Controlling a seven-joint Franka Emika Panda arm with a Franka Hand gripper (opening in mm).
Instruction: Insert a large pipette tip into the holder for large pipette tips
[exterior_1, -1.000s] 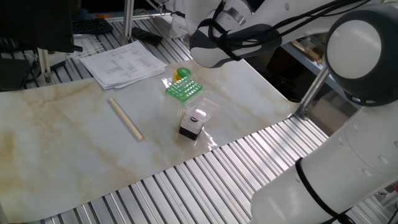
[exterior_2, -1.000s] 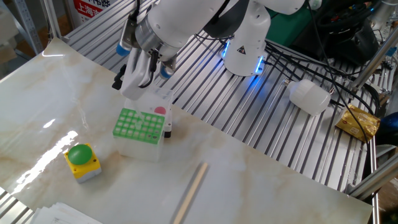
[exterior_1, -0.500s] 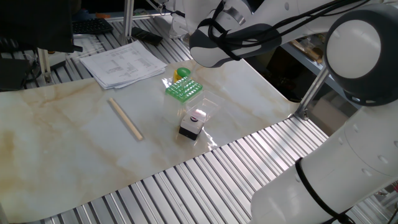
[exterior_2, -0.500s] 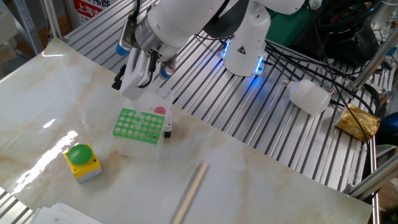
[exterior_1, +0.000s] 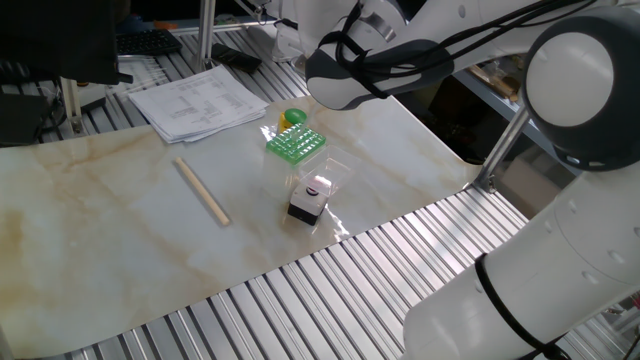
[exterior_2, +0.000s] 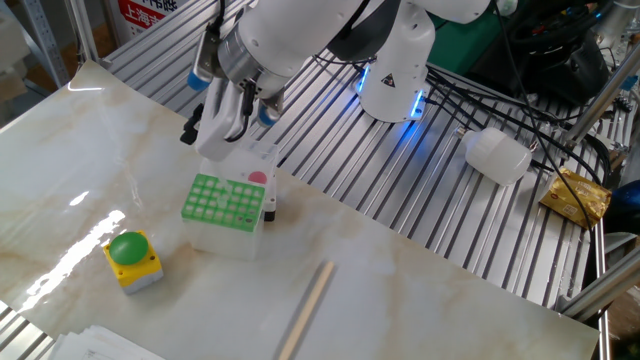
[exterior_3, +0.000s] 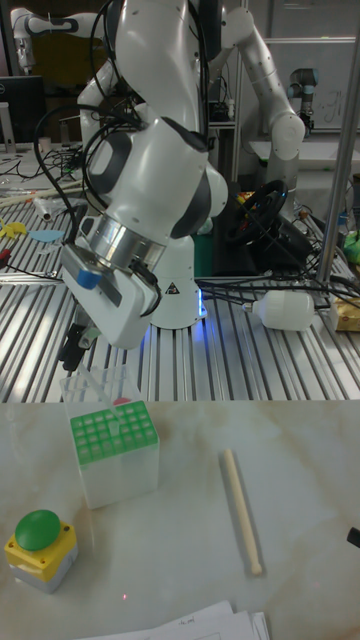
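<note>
**Gripper hovering behind the green rack, tip held**

I have the gripper (exterior_2: 222, 125) hanging above the table, just behind the holder for large pipette tips (exterior_2: 225, 201), on the side nearest the robot base. I read this as a staging pose: the hand points down and sits off the rack's far edge, so the grid of holes is open to the cameras.

The holder is the bright green gridded top on a pale, translucent box, standing upright on the marble-patterned mat (exterior_2: 420, 290). In the tall fixed view a clear open lid or second clear box (exterior_3: 95, 385) rises just behind the green grid, directly under the hand. A small dark block with a pink spot on top (exterior_2: 262, 192) sits against the holder's side.

Fingers: they are nearly closed. In the other fixed view they merge with the white hand body, but in the tall view a dark finger end (exterior_3: 72, 348) shows. I can see a translucent pipette tip between them, reaching down towards the green grid.

Bystanders: a green button on a yellow base (exterior_2: 131, 260) near the holder, a wooden stick (exterior_2: 308, 305) lying flat well apart, and papers (exterior_1: 200, 101) at the mat's edge. None obstructs a vertical descent.

Judgement: insertion not yet done. Next move needs fine alignment over one hole; a slight offset would catch the tip on the grid.
</note>
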